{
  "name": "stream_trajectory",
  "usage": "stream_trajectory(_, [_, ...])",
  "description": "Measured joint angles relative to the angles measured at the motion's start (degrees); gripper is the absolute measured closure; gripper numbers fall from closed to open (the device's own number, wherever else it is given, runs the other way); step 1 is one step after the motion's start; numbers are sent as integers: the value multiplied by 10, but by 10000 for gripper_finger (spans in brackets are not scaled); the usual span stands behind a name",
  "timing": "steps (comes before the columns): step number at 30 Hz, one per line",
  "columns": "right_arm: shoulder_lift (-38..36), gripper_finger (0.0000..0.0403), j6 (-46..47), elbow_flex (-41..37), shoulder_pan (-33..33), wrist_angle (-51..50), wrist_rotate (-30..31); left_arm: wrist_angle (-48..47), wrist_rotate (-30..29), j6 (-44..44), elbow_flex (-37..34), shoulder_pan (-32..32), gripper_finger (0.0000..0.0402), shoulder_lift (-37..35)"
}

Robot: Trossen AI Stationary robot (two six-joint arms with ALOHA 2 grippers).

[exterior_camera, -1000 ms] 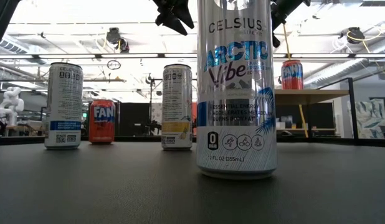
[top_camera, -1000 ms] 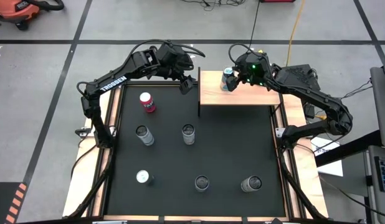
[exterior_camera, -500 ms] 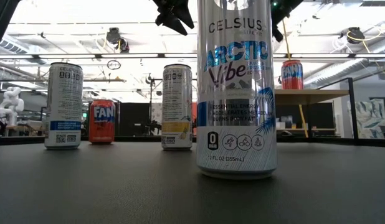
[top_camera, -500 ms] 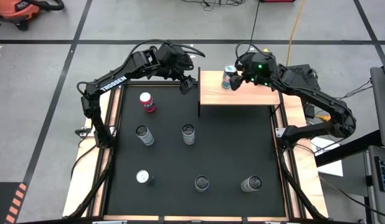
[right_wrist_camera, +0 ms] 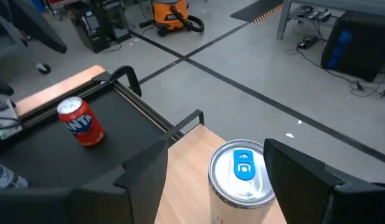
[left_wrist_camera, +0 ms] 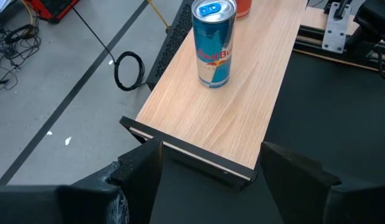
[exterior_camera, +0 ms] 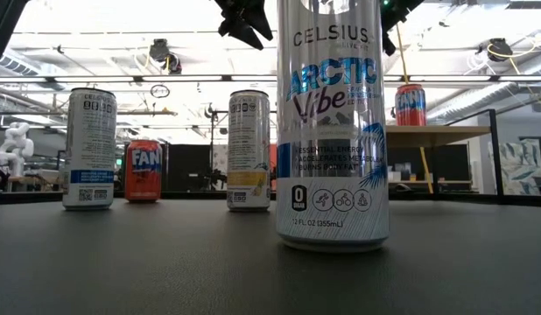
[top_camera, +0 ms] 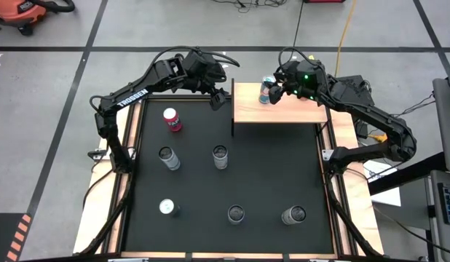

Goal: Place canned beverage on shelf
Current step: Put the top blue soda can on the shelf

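Note:
A blue and silver canned beverage [top_camera: 266, 92] stands upright on its base on the light wood shelf [top_camera: 283, 113] at the table's far right. It also shows in the left wrist view [left_wrist_camera: 212, 43] and the right wrist view [right_wrist_camera: 242, 174]. My right gripper [top_camera: 277, 86] is open just above the can, with one finger on either side of its top [right_wrist_camera: 215, 149], touching nothing. My left gripper [top_camera: 223, 93] is open and empty, hovering at the shelf's left end [left_wrist_camera: 211, 152]. An orange can [exterior_camera: 411, 105] also stands on the shelf.
A red Fanta can [top_camera: 172, 119] and several silver cans [top_camera: 220, 156] stand on the black mat [top_camera: 269, 175]. A tall Celsius can [exterior_camera: 332, 122] stands near the front edge. A black upright bracket [top_camera: 232, 109] edges the shelf's left end.
My right gripper has risen a little and is still right above the can. The can stays standing on the shelf.

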Motion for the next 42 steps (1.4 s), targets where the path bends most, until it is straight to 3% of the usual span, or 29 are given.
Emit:
stream_trajectory(5, [0,139,-25,0,0,-12,1,0,0,0,0,0,135,0])
stream_trajectory(17, [0,55,-31,0,0,-1,1,0,0,0,0,0,135,0])
stream_trajectory(24, [20,55,-18,0,-5,-10,46,0,0,0,0,0,135,0])
stream_trajectory(42, [70,55,-2,0,-11,-8,32,0,0,0,0,0,135,0])
